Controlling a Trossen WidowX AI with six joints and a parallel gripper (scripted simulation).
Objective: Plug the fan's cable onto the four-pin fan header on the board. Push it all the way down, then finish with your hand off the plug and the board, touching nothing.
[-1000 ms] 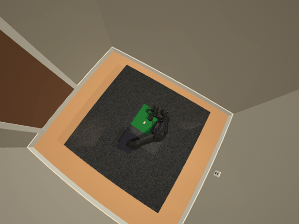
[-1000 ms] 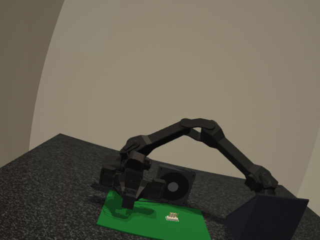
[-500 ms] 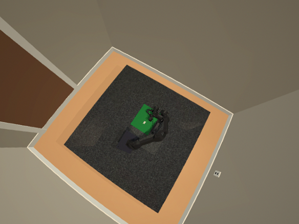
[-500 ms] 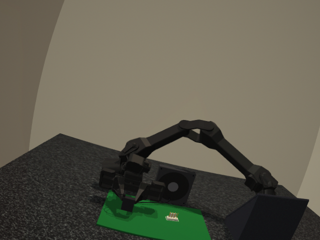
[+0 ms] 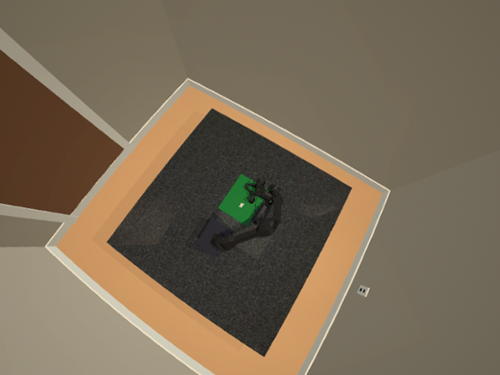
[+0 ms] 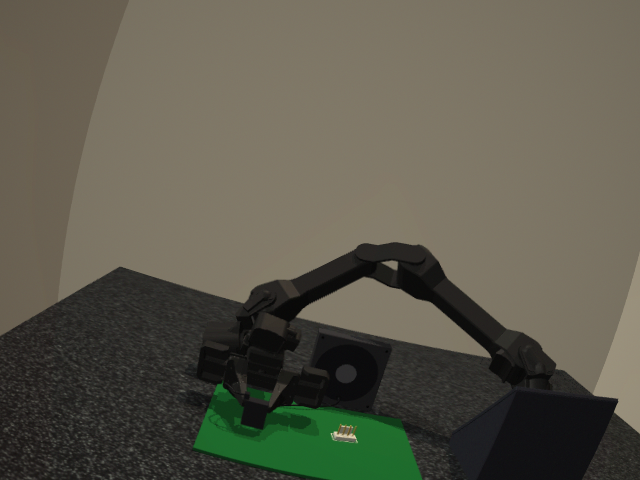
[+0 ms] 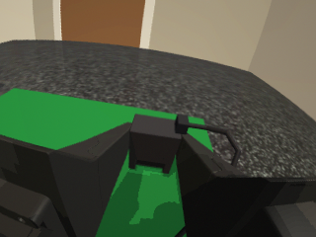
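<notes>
My gripper (image 6: 256, 404) (image 7: 155, 132) is shut on the dark plug, with one finger on each side of it. The black plug (image 6: 254, 414) (image 7: 155, 133) hangs over the far-left part of the green board (image 6: 382, 454) (image 7: 49, 116) (image 5: 231, 204) in the exterior view, away from the header. A black cable (image 7: 209, 127) leaves the plug's side and bends round to the right in the wrist view. The white four-pin header (image 6: 344, 437) (image 5: 241, 204) stands on the board with bare pins; it does not show in the wrist view. The gap beneath the plug is hard to judge.
The square black fan (image 6: 382, 366) stands upright behind the board in the exterior view. A dark wedge-shaped block (image 6: 547, 439) (image 5: 210, 237) is beside the board near the arm's base. The arm arches above the fan's side of the board.
</notes>
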